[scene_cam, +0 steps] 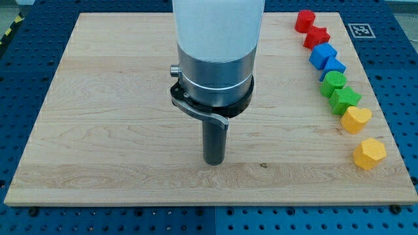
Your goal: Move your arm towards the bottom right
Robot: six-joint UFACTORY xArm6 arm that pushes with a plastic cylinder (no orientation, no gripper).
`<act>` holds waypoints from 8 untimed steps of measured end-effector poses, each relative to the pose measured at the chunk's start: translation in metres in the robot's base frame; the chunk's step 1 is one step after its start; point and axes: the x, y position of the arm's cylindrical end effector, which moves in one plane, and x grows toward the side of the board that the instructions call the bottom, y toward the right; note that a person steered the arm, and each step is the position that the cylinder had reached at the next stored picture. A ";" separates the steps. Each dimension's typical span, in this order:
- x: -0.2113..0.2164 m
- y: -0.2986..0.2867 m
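My tip (213,161) rests on the wooden board (98,130) a little below its middle, far to the left of all the blocks. The blocks stand in a column along the board's right edge. From the top they are a red block (304,21), a second red block (317,36), a blue block (322,55), a second blue block (334,67), a green block (334,83), a second green block (345,100), a yellow heart-shaped block (356,119) and a yellow hexagonal block (369,153). The arm's white and metal body (215,59) hides the board's upper middle.
The board lies on a blue perforated table (26,59). A black-and-white marker tag (361,30) sits at the board's top right corner.
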 end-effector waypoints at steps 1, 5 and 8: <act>0.000 0.000; -0.006 0.000; 0.003 0.064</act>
